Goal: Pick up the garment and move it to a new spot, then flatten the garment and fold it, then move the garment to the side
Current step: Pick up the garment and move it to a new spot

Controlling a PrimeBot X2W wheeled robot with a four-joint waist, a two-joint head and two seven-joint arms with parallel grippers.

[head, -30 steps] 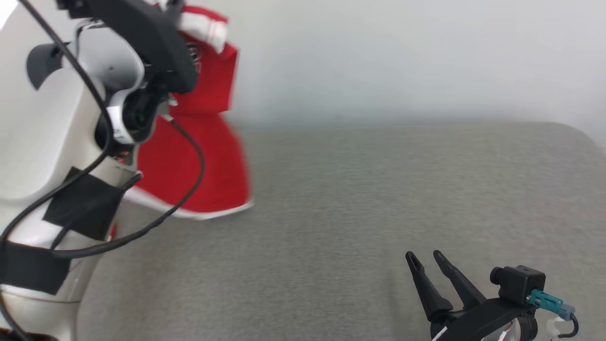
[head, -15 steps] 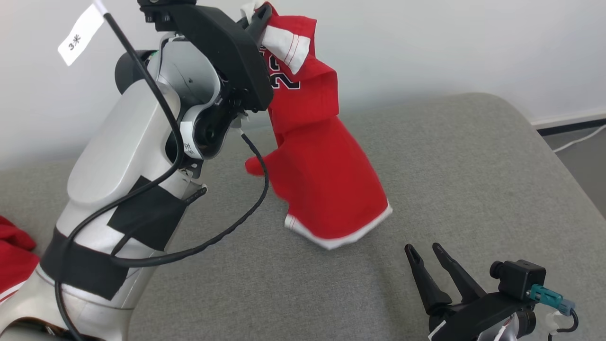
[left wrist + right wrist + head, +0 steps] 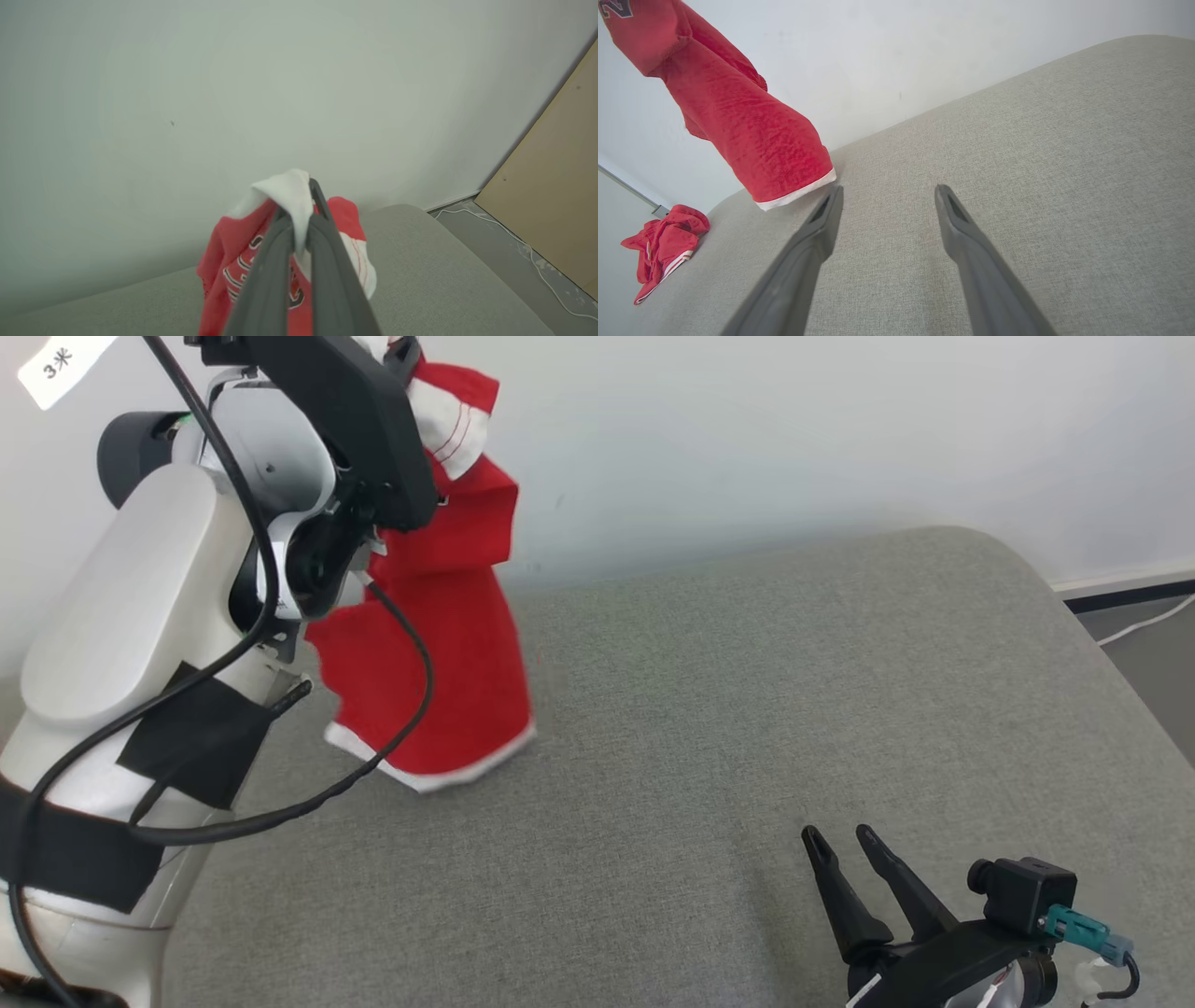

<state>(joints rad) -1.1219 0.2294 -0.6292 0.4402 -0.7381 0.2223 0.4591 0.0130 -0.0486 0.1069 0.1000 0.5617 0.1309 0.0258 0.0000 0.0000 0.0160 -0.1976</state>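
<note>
A red garment [image 3: 448, 644] with white trim hangs in the air above the grey cushioned surface [image 3: 747, 728]. My left gripper [image 3: 400, 350], raised high at the upper left, is shut on its white-edged top. In the left wrist view the fingers [image 3: 322, 242] pinch the white trim of the garment [image 3: 233, 261]. The hem hangs just above the surface. My right gripper [image 3: 840, 845] stands open and empty, low at the lower right. In the right wrist view the garment [image 3: 752, 135] hangs left of my open right gripper [image 3: 885, 196].
A second crumpled red garment [image 3: 663, 242] lies at the far left end of the surface. A white wall [image 3: 794, 429] runs behind. Off the right edge are the floor with a white cable [image 3: 514, 252] and a tan board [image 3: 556, 196].
The head view has shifted, so the camera moved. Against the surface, the hanging garment has swung back to the left since half a second ago. The right gripper stays open in the same place.
</note>
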